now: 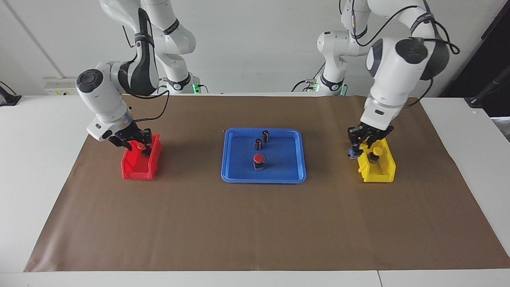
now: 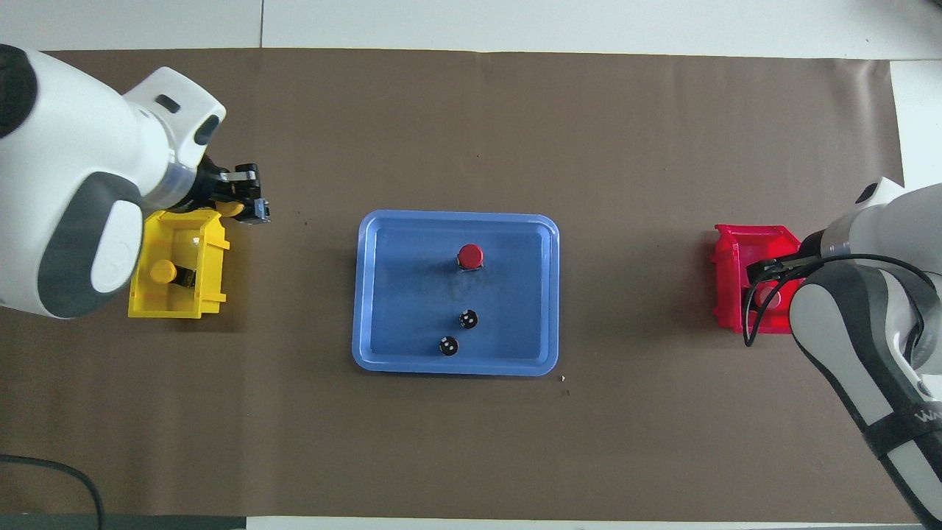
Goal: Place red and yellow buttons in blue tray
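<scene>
The blue tray [image 1: 235, 167] lies mid-table and also shows in the overhead view [image 2: 383, 294]. One red button [image 1: 258, 159] stands in it. My right gripper [image 1: 138, 146] is down at the red bin [image 1: 137, 169], its fingers on either side of a second red button [image 1: 140, 146] at rim height. My left gripper [image 1: 360, 145] is at the yellow bin [image 1: 378, 173], at the bin's end farther from the robots, shut on a yellow button [image 2: 234, 209] with a grey base. Another yellow button [image 1: 375, 151] sits in that bin.
Two dark capless cylinders [image 1: 265, 136] [image 1: 258, 144] stand in the tray, nearer to the robots than the red button. The red bin [image 2: 736, 294] is at the right arm's end of the brown mat [image 1: 255, 223], the yellow bin [image 2: 176, 302] at the left arm's end.
</scene>
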`<state>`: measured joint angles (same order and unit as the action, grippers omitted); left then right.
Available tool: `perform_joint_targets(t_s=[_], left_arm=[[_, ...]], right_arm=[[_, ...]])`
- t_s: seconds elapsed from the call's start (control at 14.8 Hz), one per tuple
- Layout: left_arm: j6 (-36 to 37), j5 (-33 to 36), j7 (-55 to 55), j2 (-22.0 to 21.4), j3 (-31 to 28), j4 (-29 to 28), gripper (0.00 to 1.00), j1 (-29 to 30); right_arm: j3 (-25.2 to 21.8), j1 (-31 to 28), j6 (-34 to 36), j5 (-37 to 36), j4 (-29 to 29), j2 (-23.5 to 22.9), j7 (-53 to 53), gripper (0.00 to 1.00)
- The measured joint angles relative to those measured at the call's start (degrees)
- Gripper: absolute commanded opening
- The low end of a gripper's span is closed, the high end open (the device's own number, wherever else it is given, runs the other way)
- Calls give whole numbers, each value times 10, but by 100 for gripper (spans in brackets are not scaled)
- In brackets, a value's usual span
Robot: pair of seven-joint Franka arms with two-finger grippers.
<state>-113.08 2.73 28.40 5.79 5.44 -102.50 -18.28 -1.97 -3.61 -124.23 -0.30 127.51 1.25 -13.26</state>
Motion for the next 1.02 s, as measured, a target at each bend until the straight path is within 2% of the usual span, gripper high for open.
perform_joint_targets(t_s=[0.2,0.41,0.61,0.68,0.75,0.88,0.95,1.02], left_arm=[[-65,-2,76,26,1,-22,1,-67],[-128,-4,114,75,0,-26,2,-101],[-152,-4,134,118,0,-28,11,-124],[-156,-4,135,127,0,-28,17,-127],[-162,-4,136,134,0,-28,31,-128],[-169,-4,136,139,0,-28,87,-128],[-169,-4,136,138,0,-27,99,-128],[-169,-4,136,139,0,-28,100,-129]], right_arm=[[0,-3,-5,0,18,10,-11,63],[0,-9,-20,0,38,18,-19,63],[0,-22,-34,0,54,19,-39,63],[0,-24,-36,0,57,19,-42,63],[0,-25,-39,0,60,19,-42,63],[0,-25,-41,0,64,19,-42,63],[0,-25,-45,0,67,19,-42,62],[0,-25,-54,0,72,20,-42,58]])
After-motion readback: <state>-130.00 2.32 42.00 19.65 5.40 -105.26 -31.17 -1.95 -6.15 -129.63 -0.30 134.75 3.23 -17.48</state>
